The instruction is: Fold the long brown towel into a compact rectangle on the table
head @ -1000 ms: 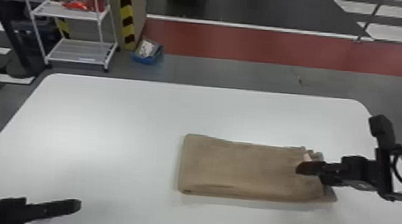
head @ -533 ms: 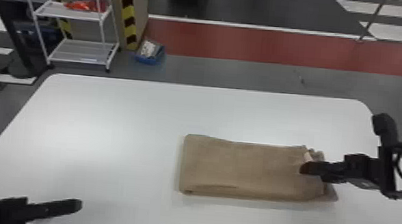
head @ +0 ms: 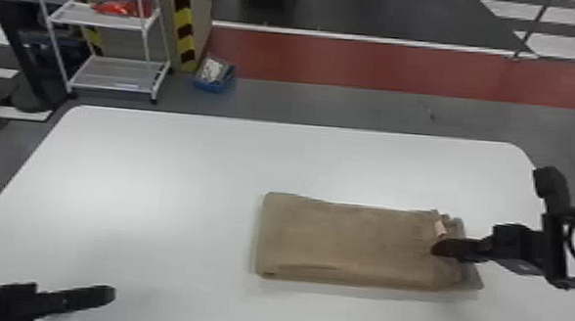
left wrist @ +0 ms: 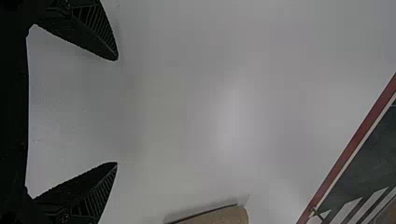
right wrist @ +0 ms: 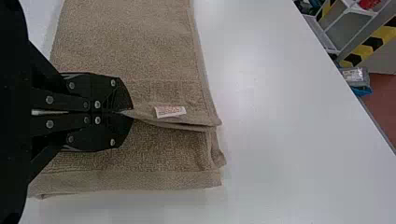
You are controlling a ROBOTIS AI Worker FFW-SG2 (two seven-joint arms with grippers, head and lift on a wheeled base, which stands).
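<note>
Mid-fold: long brown terry towel [head: 353, 241] lay layered toward the right edge of the white desk [head: 153, 171], right black tool [right wrist: 132, 113] pinched closed on its labelled end [right wrist: 187, 100], left black tool [left wrist: 117, 111] gaped empty; next move probably called for carrying that end leftward.

Left of the towel [head: 344, 243] is passable; right tool [head: 437, 248] obstructs.

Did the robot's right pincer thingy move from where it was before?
Yes, a little. In the head view, the right pincer has shifted to the right, toward the right edge of the table.
</note>
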